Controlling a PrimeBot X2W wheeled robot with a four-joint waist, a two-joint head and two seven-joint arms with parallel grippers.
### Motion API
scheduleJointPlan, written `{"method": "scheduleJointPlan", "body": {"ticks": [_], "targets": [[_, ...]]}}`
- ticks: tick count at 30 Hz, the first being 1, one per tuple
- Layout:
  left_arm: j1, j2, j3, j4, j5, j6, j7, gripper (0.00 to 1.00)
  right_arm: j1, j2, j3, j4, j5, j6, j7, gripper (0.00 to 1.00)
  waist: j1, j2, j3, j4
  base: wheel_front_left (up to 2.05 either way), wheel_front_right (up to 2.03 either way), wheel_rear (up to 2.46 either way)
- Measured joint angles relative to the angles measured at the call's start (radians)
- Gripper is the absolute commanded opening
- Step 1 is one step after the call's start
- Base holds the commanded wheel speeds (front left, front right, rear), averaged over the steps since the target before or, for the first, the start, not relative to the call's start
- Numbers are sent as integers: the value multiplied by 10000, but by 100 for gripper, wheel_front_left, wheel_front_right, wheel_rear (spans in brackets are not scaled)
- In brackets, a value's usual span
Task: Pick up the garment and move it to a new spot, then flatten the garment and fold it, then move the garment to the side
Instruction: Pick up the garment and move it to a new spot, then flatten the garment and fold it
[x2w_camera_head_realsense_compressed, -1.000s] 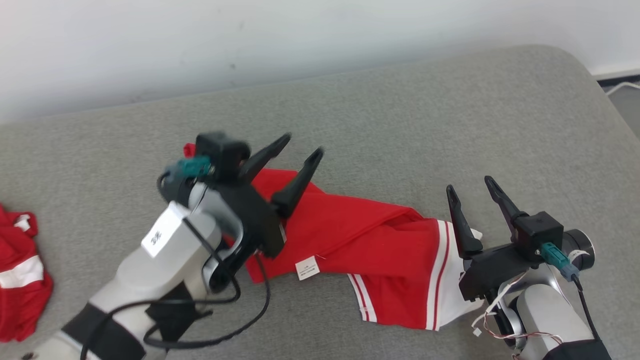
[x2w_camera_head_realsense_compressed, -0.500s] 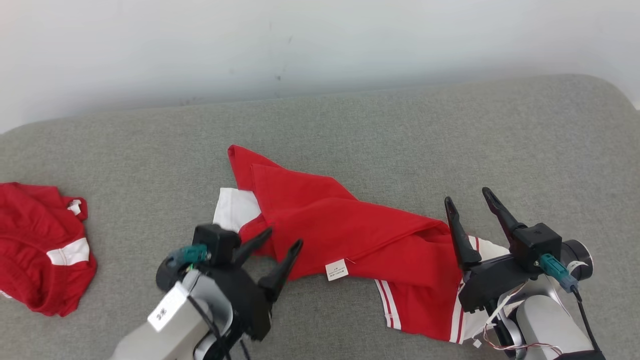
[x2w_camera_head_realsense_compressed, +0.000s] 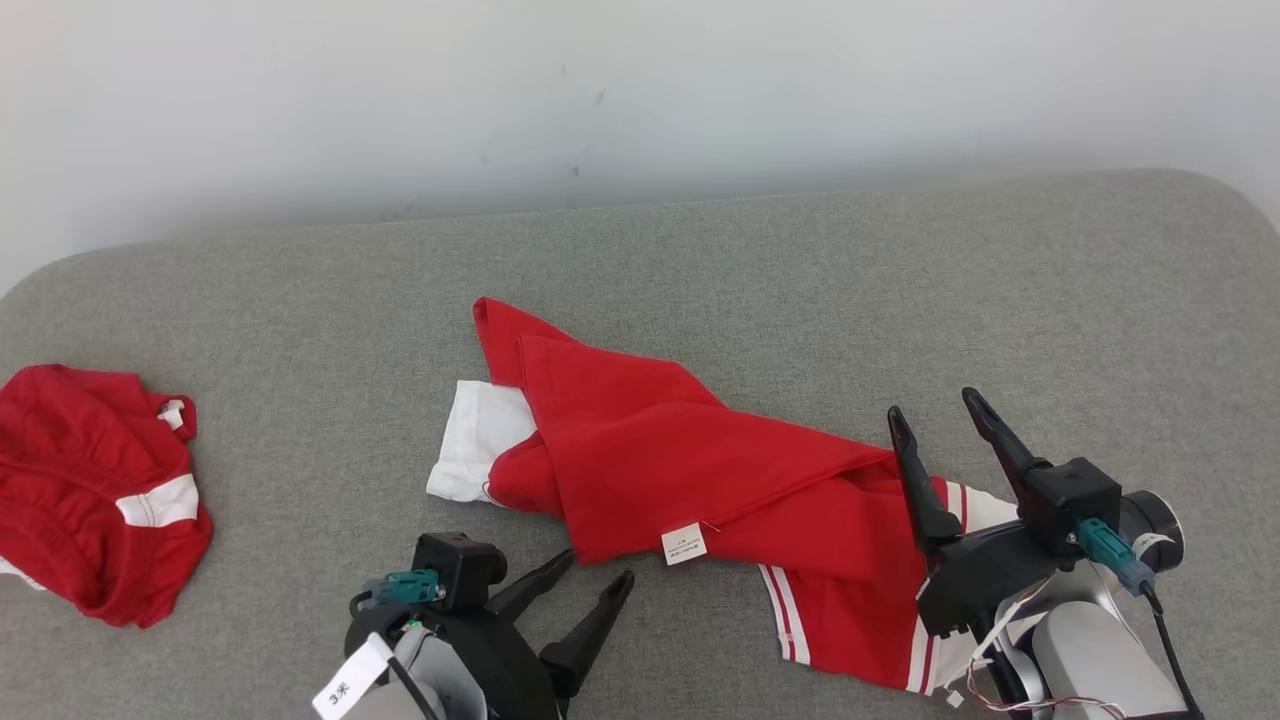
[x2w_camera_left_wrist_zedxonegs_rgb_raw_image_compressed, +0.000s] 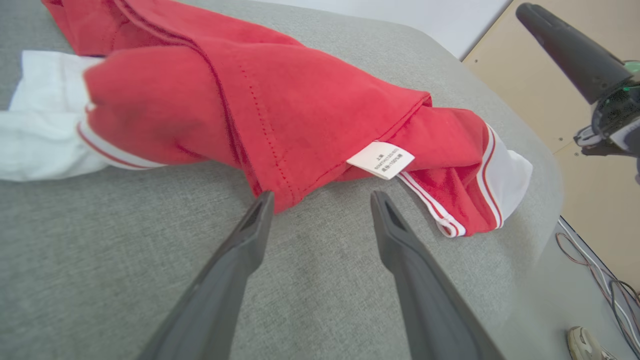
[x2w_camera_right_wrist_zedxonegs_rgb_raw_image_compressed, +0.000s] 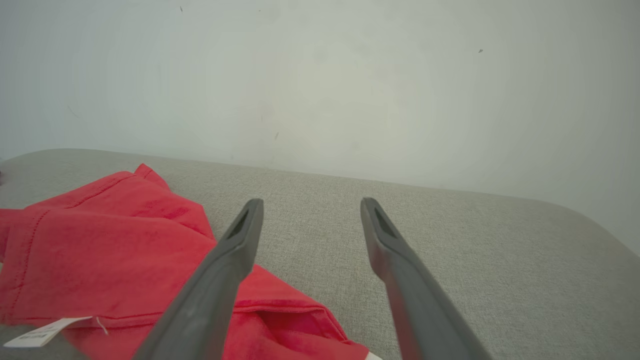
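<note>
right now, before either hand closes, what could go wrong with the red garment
1. The red fabric garment with white striped trim lies in overlapping layers; the open left hand may pinch only one layer, lifting it bunched.
2. Its white-striped end sits near the grey fabric cushion's edge; a pull might drag it off.
3. A second crumpled red garment lies leftward; they could tangle.

The garment (x2w_camera_head_realsense_compressed: 650, 450) is made of soft matt red cloth, with white cloth bands. The grey cushion (x2w_camera_head_realsense_compressed: 800, 280) is covered with rough woven fabric. The fingers (x2w_camera_left_wrist_zedxonegs_rgb_raw_image_compressed: 235, 265) of the left gripper (x2w_camera_head_realsense_compressed: 599, 564) and the right gripper (x2w_camera_head_realsense_compressed: 930, 402) are seen as dark matt plastic. The wall (x2w_camera_head_realsense_compressed: 600, 90) is painted smooth and matt.
</note>
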Motion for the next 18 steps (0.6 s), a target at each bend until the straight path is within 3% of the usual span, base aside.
{"method": "scheduleJointPlan", "body": {"ticks": [18], "targets": [[-228,-286,274,884,-286,84,430,100,-192,48,130,-98,-102,117,0,100,0,1,256,-456,0,0,0]]}}
